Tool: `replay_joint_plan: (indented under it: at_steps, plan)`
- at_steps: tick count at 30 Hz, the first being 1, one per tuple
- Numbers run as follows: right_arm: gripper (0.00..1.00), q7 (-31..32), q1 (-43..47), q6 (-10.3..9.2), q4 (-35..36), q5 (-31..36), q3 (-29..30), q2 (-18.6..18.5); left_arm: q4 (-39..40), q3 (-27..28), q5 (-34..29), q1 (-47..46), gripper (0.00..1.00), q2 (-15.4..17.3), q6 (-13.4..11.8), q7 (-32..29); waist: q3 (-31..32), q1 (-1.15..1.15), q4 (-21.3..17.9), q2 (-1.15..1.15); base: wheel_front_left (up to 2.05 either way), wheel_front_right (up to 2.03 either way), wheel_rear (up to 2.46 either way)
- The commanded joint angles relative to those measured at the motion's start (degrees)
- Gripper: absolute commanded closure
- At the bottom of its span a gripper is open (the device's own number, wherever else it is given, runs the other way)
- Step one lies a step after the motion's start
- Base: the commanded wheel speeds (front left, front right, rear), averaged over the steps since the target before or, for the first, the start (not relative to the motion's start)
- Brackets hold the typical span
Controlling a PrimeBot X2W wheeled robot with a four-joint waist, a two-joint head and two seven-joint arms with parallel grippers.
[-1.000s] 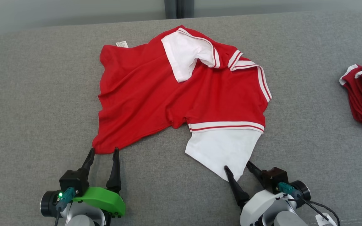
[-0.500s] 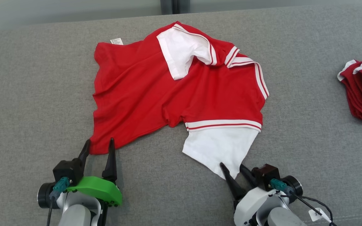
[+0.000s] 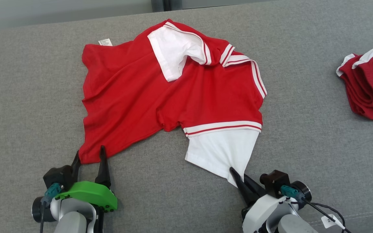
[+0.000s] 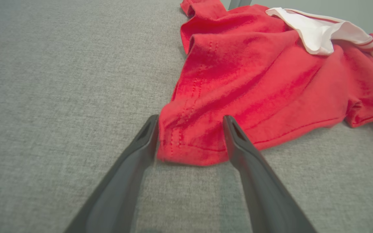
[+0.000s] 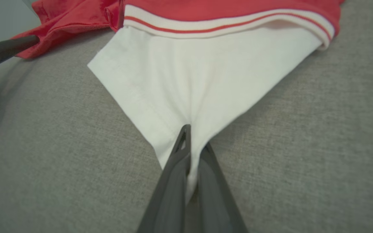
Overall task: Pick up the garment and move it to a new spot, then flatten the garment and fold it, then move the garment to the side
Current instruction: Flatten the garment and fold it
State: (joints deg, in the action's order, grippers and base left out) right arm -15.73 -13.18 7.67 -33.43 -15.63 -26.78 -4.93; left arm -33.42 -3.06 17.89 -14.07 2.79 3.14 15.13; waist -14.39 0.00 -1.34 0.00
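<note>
The crumpled red shirt with white striped trim (image 3: 173, 97) lies bunched on the grey woven fabric surface (image 3: 303, 145), spreading away from the tips of both pincers. The work looks to be at its opening, getting hold for the first lift and move, with flattening, folding and setting aside all left to do. The right pincer (image 3: 237, 174) is pressed together on the pointed corner of the shirt's white panel (image 3: 222, 150), pinching the cloth between its fingers. The left pincer (image 3: 89, 151) is spread wide, its fingers straddling the red hem corner (image 4: 186, 152) without gripping it; that grip seems the missing piece before a two-armed lift. Well off to the right pincer's outer side rests a darker red bundle of cloth with white edging (image 3: 367, 87), apart from the shirt. A small white care label (image 3: 105, 42) pokes out at the shirt's far edge, beyond the left pincer. The likelier hindrance is the shirt itself: its doubled-over white parts will need teasing out before it lies flat.
</note>
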Motion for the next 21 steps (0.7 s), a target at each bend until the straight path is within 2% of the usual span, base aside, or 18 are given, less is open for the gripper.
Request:
replay_joint_plan:
  at_steps: [1,2,3,4,10,16,21]
  plan:
    - [1.0,1.09,1.9,-0.38,-1.39,-0.24,0.81,-1.76,-0.25,0.14,0.72,0.33,0.0,0.25,0.41,0.01,0.05,0.0,-0.12,0.0,0.0,0.0,0.0]
    - [1.0,1.08,1.88,-0.38,-1.25,-0.22,0.92,-1.76,-0.45,0.13,1.05,0.34,0.03,0.25,0.56,0.01,0.07,0.0,-0.19,0.0,0.0,0.0,0.0]
    - [1.0,1.07,1.76,-0.38,-0.97,-0.19,1.06,-1.75,-0.58,0.03,1.21,0.28,0.67,0.24,0.57,0.01,0.06,0.0,-0.28,0.0,0.0,0.0,0.0]
    - [1.0,1.03,1.62,-0.38,-0.64,-0.14,1.22,-1.71,-0.65,-0.01,1.24,0.2,1.0,0.24,0.65,0.01,0.04,0.0,-0.36,0.0,0.0,0.0,0.0]
    - [1.0,0.68,1.56,-0.29,1.96,-0.01,2.56,-1.37,-1.25,-0.39,0.08,-0.55,1.0,0.26,1.02,0.01,1.64,0.0,-0.58,0.0,0.0,0.0,0.0]
    - [1.0,0.61,3.98,-0.23,5.82,-0.41,5.12,-0.88,0.31,0.81,-0.93,4.4,1.0,0.26,0.55,0.01,8.93,0.0,-1.36,0.0,0.0,0.0,0.0]
    - [1.0,0.6,4.21,-0.23,11.27,-0.13,7.19,-2.24,1.4,2.75,-3.26,5.16,1.0,0.35,1.91,0.01,13.91,0.0,-2.22,0.0,0.0,0.0,0.0]
